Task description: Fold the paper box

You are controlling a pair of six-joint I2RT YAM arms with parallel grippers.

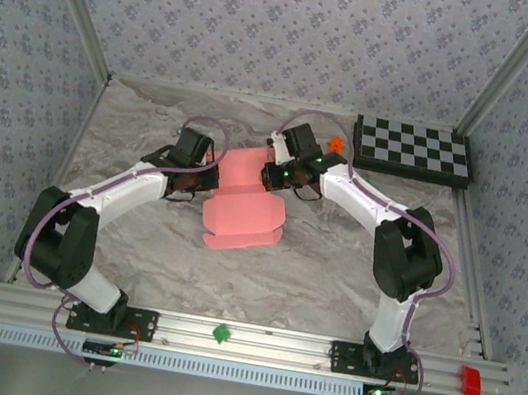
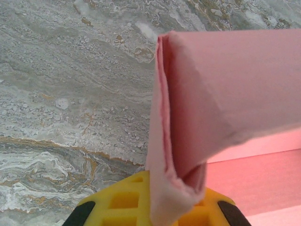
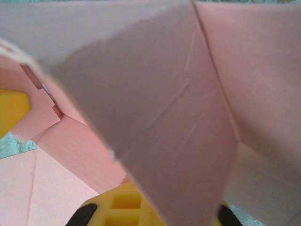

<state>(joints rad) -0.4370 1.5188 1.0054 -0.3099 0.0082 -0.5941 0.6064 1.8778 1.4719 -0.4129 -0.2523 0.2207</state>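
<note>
The pink paper box [image 1: 243,204] lies partly folded in the middle of the marbled table, its near flaps spread flat towards the arms. My left gripper [image 1: 209,176] is shut on the box's raised left side wall. In the left wrist view that doubled pink wall [image 2: 225,94] stands upright, pinched in the gripper [image 2: 176,197] between its yellow jaws. My right gripper [image 1: 270,173] is at the box's far right corner, shut on a pink panel. The right wrist view has that creased panel [image 3: 164,94] rising out of the gripper [image 3: 160,207], hiding most of the jaws.
A black-and-white checkerboard [image 1: 414,150] lies at the back right, with a small orange toy [image 1: 333,145] beside it near the right arm. On the front rail sit a green piece [image 1: 219,332] and a red block [image 1: 469,381]. Patterned walls close in three sides.
</note>
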